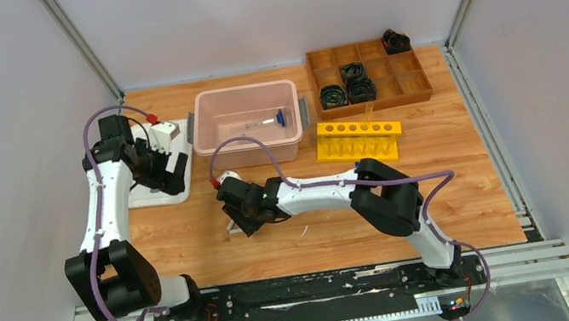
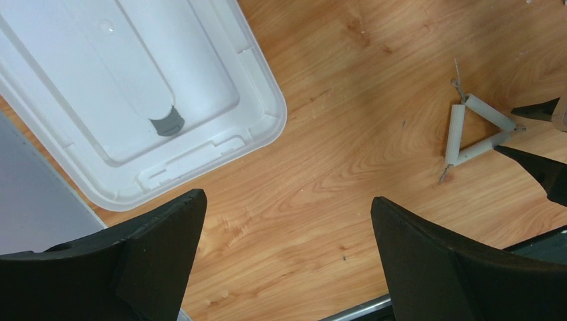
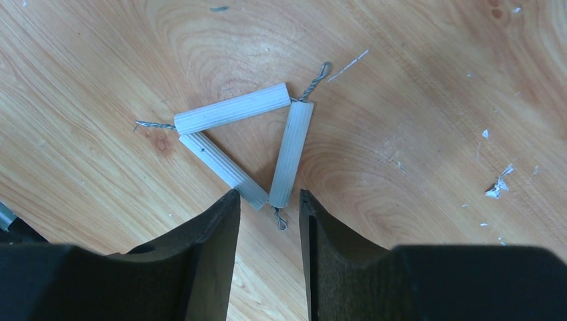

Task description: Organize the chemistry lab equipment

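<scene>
The white triangle (image 3: 241, 144), three white tubes on twisted wire, lies flat on the wooden table. My right gripper (image 3: 267, 197) is low over it, jaws narrowly open, with the triangle's near corner between the fingertips (image 3: 224, 207). It is not gripped. The triangle also shows in the left wrist view (image 2: 478, 130). My left gripper (image 2: 287, 207) is open and empty above bare table, beside a white lid (image 2: 134, 100). In the top view the right gripper (image 1: 237, 211) covers the triangle. A clear tube with a blue cap (image 1: 278, 116) lies in the pink tub (image 1: 211, 129).
A yellow tube rack (image 1: 358, 138) stands right of the tub. A wooden divided tray (image 1: 417, 92) at the back right holds black coiled bundles (image 1: 347, 86). The white lid (image 1: 144, 195) lies at the left under my left gripper (image 1: 153, 168).
</scene>
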`<state>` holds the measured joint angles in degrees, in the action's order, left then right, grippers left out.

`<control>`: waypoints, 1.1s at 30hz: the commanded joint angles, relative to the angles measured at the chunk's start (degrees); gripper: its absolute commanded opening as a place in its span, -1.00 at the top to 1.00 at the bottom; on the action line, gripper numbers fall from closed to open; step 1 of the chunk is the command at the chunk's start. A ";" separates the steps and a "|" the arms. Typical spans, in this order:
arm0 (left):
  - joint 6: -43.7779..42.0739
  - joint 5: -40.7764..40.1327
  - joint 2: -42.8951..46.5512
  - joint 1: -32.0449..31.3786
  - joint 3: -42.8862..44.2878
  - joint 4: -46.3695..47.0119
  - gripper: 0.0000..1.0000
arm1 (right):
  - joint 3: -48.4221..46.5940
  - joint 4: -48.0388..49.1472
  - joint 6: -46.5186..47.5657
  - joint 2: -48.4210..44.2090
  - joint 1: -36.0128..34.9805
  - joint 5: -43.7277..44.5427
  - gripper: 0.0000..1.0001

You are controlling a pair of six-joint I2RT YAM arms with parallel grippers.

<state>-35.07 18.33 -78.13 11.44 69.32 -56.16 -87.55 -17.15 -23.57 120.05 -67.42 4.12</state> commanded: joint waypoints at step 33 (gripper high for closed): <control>6.36 0.38 0.78 0.20 -0.08 2.37 -1.00 | -4.67 -3.28 2.56 4.37 2.48 0.34 0.67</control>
<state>-31.40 21.37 -77.80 11.44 66.89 -55.27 -92.40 -18.85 -21.26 123.50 -65.06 4.05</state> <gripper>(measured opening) 0.996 0.243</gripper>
